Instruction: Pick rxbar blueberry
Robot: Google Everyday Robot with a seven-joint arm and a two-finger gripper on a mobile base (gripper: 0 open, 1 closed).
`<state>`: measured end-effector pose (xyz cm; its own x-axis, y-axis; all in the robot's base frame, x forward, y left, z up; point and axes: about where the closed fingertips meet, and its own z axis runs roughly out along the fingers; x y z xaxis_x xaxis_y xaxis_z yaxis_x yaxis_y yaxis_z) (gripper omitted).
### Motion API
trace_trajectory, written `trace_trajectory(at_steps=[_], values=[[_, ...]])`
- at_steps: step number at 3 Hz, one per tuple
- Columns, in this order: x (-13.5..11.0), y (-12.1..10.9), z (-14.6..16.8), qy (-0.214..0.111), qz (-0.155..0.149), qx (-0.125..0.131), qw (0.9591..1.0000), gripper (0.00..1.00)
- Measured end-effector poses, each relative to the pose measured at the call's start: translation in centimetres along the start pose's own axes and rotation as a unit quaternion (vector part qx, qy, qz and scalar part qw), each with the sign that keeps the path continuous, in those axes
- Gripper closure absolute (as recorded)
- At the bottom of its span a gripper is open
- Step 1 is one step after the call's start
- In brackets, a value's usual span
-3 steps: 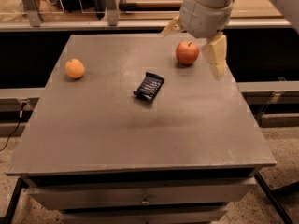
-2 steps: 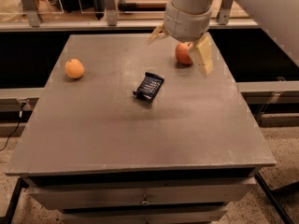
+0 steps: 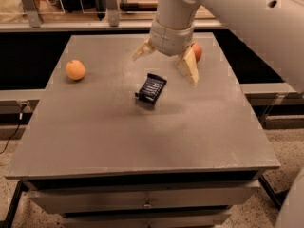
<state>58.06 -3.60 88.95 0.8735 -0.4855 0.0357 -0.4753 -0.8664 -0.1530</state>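
Note:
The rxbar blueberry [image 3: 151, 88] is a dark navy wrapper with pale lettering, lying flat near the middle of the grey table [image 3: 142, 132]. My gripper [image 3: 164, 63] hangs above and just behind the bar, fingers spread wide, one pale fingertip [image 3: 139, 52] to the left and the other [image 3: 189, 70] to the right. It holds nothing. The white arm comes in from the upper right.
A round orange fruit [image 3: 75, 70] sits at the table's left. A red apple [image 3: 196, 52] sits at the back right, partly hidden behind the gripper. Rails and a glass partition [image 3: 71, 4] run behind the table. Drawers [image 3: 142, 202] lie below the front edge.
The arm and gripper have moved left and forward, from over the apple to just behind the bar. The bar, apple and orange have not moved.

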Motion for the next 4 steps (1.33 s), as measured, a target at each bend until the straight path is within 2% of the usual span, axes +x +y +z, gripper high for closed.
trace_trajectory(at_steps=[1, 2, 3, 4], values=[[-0.8, -0.8, 2.4, -0.014, -0.015, -0.008, 0.9998, 0.0], [-1.2, -1.3, 4.0, -0.03, -0.012, -0.012, 0.9994, 0.0], [-1.4, -1.9, 4.8, -0.034, 0.006, -0.008, 0.9994, 0.0], [-1.9, -2.3, 5.5, -0.026, 0.02, -0.007, 0.9994, 0.16]])
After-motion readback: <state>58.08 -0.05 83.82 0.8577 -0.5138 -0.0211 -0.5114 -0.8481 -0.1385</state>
